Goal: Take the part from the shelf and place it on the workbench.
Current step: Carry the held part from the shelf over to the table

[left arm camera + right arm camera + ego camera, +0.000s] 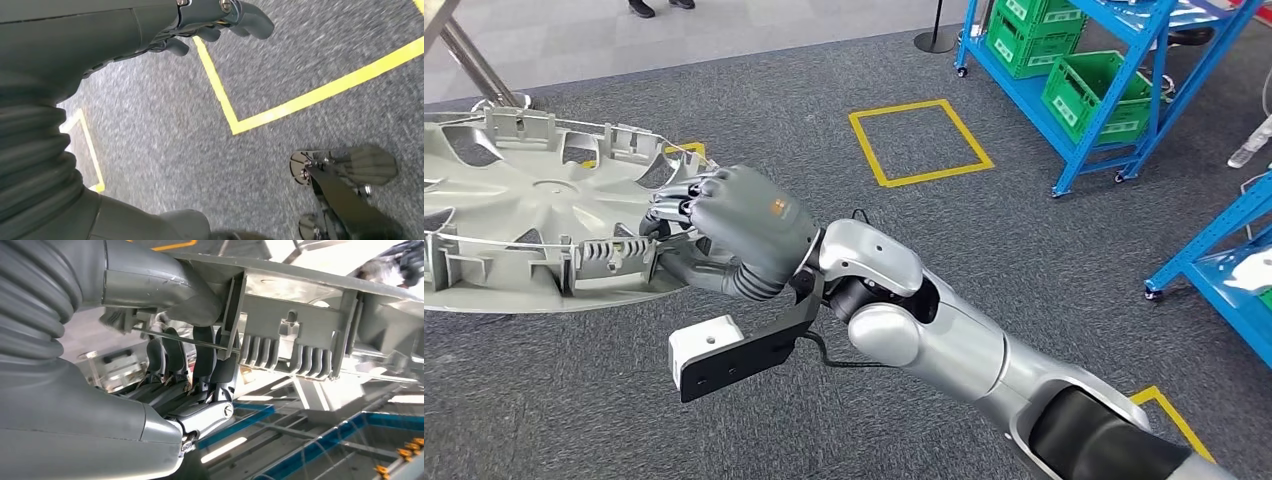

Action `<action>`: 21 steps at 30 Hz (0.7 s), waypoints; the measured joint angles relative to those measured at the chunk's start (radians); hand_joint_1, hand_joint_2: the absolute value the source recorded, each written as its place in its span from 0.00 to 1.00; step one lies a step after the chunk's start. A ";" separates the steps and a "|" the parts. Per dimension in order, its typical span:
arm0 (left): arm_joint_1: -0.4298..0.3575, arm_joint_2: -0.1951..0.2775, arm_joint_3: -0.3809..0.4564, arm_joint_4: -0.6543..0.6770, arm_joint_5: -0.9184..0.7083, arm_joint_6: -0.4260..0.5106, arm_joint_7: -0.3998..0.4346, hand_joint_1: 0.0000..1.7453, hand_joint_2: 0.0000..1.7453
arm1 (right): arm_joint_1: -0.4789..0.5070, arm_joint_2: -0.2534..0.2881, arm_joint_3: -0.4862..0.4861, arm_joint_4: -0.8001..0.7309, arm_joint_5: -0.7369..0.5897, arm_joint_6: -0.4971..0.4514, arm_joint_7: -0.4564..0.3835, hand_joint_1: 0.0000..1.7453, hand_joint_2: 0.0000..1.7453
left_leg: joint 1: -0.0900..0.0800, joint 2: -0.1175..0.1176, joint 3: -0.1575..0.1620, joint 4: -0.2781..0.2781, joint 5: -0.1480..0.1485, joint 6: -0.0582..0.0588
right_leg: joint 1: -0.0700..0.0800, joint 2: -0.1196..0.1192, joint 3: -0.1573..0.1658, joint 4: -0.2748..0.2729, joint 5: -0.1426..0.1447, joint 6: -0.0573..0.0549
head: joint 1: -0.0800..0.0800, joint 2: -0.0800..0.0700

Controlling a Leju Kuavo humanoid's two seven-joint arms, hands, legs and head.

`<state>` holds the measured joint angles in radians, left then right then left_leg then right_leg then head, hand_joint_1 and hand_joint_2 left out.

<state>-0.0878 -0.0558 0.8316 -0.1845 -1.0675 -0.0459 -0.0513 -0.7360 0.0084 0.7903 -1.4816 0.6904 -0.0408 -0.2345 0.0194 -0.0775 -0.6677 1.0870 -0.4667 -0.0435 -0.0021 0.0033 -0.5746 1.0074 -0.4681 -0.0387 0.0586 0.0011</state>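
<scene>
The right hand [749,225] grips the rim of the hubcap [534,215], held nearly flat, ribbed inner side up.

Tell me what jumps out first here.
The big grey wheel cover, held by its rim in the right hand, fills the left of the head view above the grey carpet. Blue racks with green crates stand at upper right, beyond a yellow floor square.

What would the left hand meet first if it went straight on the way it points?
Probably the carpet: the left hand hangs with nothing in it, and only floor with yellow tape lies beyond. Depth is unclear.
</scene>
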 joint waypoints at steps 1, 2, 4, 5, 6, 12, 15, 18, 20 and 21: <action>-0.002 -0.001 0.000 0.000 -0.001 -0.001 0.000 0.00 1.00 | 0.001 0.000 0.000 0.000 0.000 0.000 0.001 1.00 1.00 | -0.002 0.033 -0.026 0.058 -0.032 -0.002 | 0.003 -0.013 0.000 -0.002 0.000 -0.003 | -0.003 0.000; -0.003 -0.001 0.000 0.001 -0.001 -0.001 0.001 0.00 1.00 | 0.002 -0.001 0.000 0.000 0.000 0.000 0.001 1.00 1.00 | -0.002 0.052 -0.055 0.123 -0.063 -0.004 | 0.004 -0.027 0.000 -0.001 0.000 -0.006 | -0.005 0.000; -0.003 0.000 0.000 0.001 -0.001 -0.002 0.001 0.00 1.00 | 0.005 -0.003 0.000 0.000 0.001 0.000 0.001 1.00 1.00 | 0.000 0.066 -0.083 0.196 -0.084 -0.009 | 0.006 -0.053 -0.001 -0.001 -0.002 -0.007 | -0.005 0.000; -0.002 0.001 0.000 0.001 -0.001 -0.002 0.002 0.00 1.00 | 0.006 -0.003 0.000 0.000 0.001 0.000 0.001 1.00 1.00 | 0.001 0.071 -0.070 0.180 -0.069 -0.011 | 0.005 -0.066 -0.001 0.001 -0.002 -0.006 | -0.005 0.000; -0.002 0.002 0.000 0.000 -0.001 -0.002 0.002 0.00 1.00 | 0.007 -0.004 0.000 0.000 0.001 0.000 0.002 1.00 1.00 | 0.002 0.082 -0.039 0.128 -0.041 -0.012 | 0.005 -0.078 -0.001 0.003 -0.004 -0.004 | -0.005 0.000; -0.004 0.003 0.001 0.000 0.000 -0.002 0.000 0.00 1.00 | 0.004 -0.007 -0.001 0.001 0.000 -0.002 0.001 1.00 1.00 | -0.006 0.123 0.059 -0.055 0.015 0.021 | 0.015 -0.133 -0.002 0.022 -0.021 0.024 | 0.000 0.000; -0.004 0.003 0.005 0.000 0.002 -0.002 -0.002 0.00 1.00 | 0.004 -0.008 -0.001 0.001 0.000 -0.005 0.001 1.00 1.00 | -0.001 0.092 0.057 -0.058 0.022 0.039 | 0.005 -0.078 -0.022 0.082 -0.064 0.042 | 0.001 0.000; -0.009 0.004 0.008 0.000 0.004 -0.002 -0.003 0.00 1.00 | 0.012 -0.014 -0.001 0.002 0.001 -0.014 0.000 1.00 1.00 | 0.000 0.055 0.051 -0.057 0.025 0.046 | 0.000 -0.015 -0.113 0.271 -0.150 0.050 | 0.003 0.000; -0.009 0.004 0.008 0.000 0.006 -0.002 -0.003 0.00 1.00 | 0.018 -0.015 -0.001 0.003 0.001 -0.016 0.000 1.00 1.00 | 0.000 0.026 0.050 -0.056 0.027 0.045 | -0.001 -0.009 -0.134 0.306 -0.142 0.048 | 0.003 0.000; -0.008 0.004 0.009 0.000 0.006 -0.002 -0.003 0.00 1.00 | 0.019 -0.015 -0.001 0.003 0.001 -0.016 0.000 1.00 1.00 | 0.001 0.012 0.050 -0.056 0.028 0.043 | -0.001 -0.005 -0.116 0.264 -0.111 0.045 | 0.003 0.000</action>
<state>-0.0961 -0.0523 0.8404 -0.1848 -1.0612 -0.0481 -0.0542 -0.7167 -0.0068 0.7897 -1.4787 0.6913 -0.0569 -0.2343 0.0199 -0.0658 -0.6178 1.0313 -0.4388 -0.0005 -0.0034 -0.0016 -0.6903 1.2718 -0.5793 0.0059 0.0619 0.0011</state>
